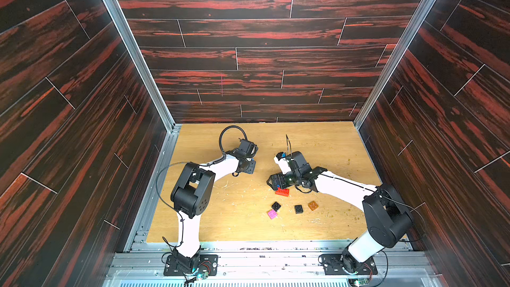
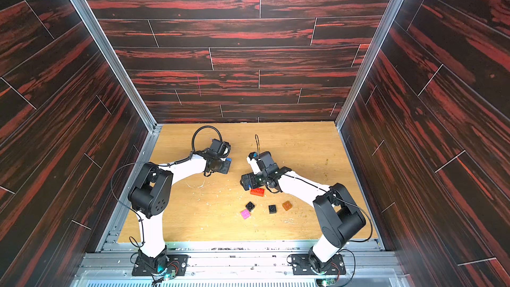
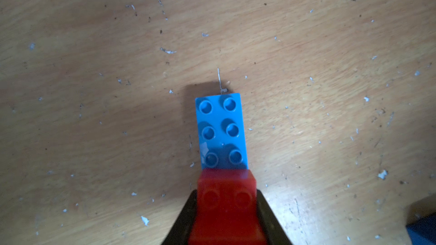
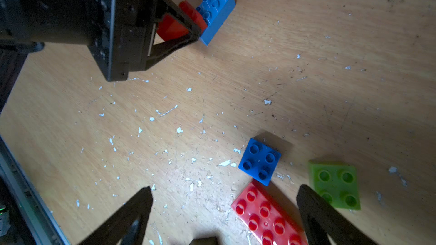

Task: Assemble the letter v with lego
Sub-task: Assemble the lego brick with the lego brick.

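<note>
My left gripper [image 3: 226, 208] is shut on a red brick [image 3: 226, 203] that sits at one end of a light blue oblong brick [image 3: 220, 130] standing on the table. The right wrist view shows the same pair, red brick [image 4: 174, 24] and light blue brick [image 4: 217, 10]. My right gripper [image 4: 225, 192] is open and holds nothing. A flat red oblong brick [image 4: 266, 215] lies below it, with a dark blue square brick [image 4: 259, 161] and a lime green brick [image 4: 335, 185] beside it. In a top view the red oblong [image 1: 282, 191] lies just in front of the right gripper.
Nearer the front of the wooden table [image 1: 331, 144] lie two black bricks [image 1: 276, 206] [image 1: 298, 209], an orange brick [image 1: 312, 205] and a pink brick [image 1: 272, 213]. Dark panelled walls close in three sides. A metal rail [image 1: 262, 247] runs along the front edge.
</note>
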